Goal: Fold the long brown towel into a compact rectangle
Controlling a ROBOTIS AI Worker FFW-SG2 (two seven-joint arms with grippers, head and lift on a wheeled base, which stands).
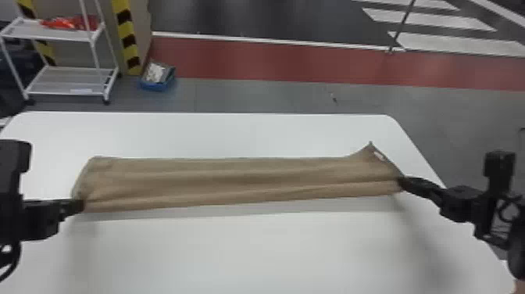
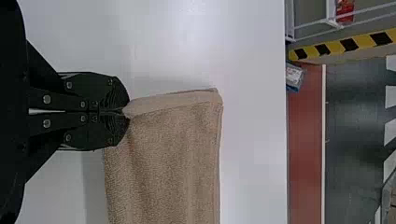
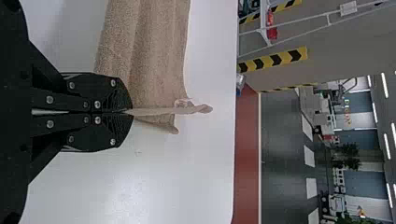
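Note:
The brown towel (image 1: 234, 176) stretches lengthwise across the table as a long band, its near edge lifted above the surface with a shadow below. My left gripper (image 1: 81, 205) is shut on its near left corner; in the left wrist view the left gripper (image 2: 125, 112) pinches the end of the towel (image 2: 163, 158). At the opposite end, my right gripper (image 1: 401, 181) is shut on the right edge. The right wrist view has the right gripper (image 3: 128, 112) closed on the edge of the towel (image 3: 149, 60). The towel's far right corner sticks out in a point.
The white table (image 1: 242, 254) extends in front of and behind the towel. Beyond it on the floor are a white shelf cart (image 1: 66, 92) at the left and a blue box (image 1: 156, 84) beside a striped post (image 1: 128, 39).

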